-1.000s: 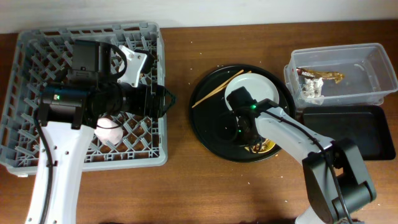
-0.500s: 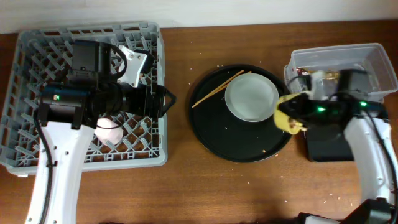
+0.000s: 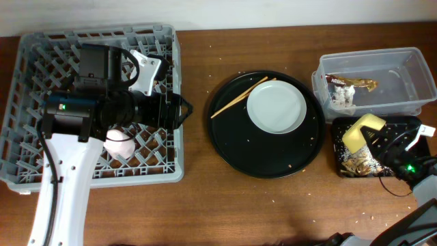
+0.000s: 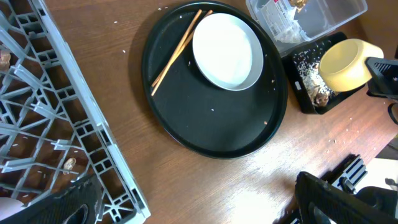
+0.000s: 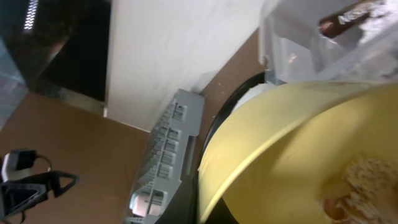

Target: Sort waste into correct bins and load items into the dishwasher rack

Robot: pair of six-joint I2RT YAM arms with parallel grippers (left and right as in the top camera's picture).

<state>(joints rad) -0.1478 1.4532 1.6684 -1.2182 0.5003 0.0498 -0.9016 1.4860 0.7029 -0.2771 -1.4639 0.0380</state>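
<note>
My right gripper (image 3: 377,137) is shut on the yellow bowl (image 3: 360,130) and holds it tilted over the shallow black tray (image 3: 403,158). Rice and brown scraps (image 3: 355,162) lie in that tray. In the right wrist view the bowl (image 5: 298,155) fills the lower right of the frame with scraps inside. The clear tub (image 3: 399,72) holds white tissue (image 3: 341,97) and a gold-brown wrapper (image 3: 355,83). The pale plate (image 3: 276,108) and chopsticks (image 3: 235,99) lie on the round black tray (image 3: 239,147). My left gripper (image 3: 181,109) is open and empty over the edge of the dishwasher rack (image 3: 34,75). A pink cup (image 3: 121,143) sits in the rack. The blue cup is hidden.
Crumbs are scattered on the brown table around the round tray. The left arm's body covers the middle of the rack. The left wrist view shows the rack corner (image 4: 124,186), the round tray (image 4: 211,124) and the yellow bowl (image 4: 345,62).
My right arm carried the yellow bowl from the round tray rightward to the shallow black tray and tipped it; scraps now lie in that tray. The left arm has not moved.
</note>
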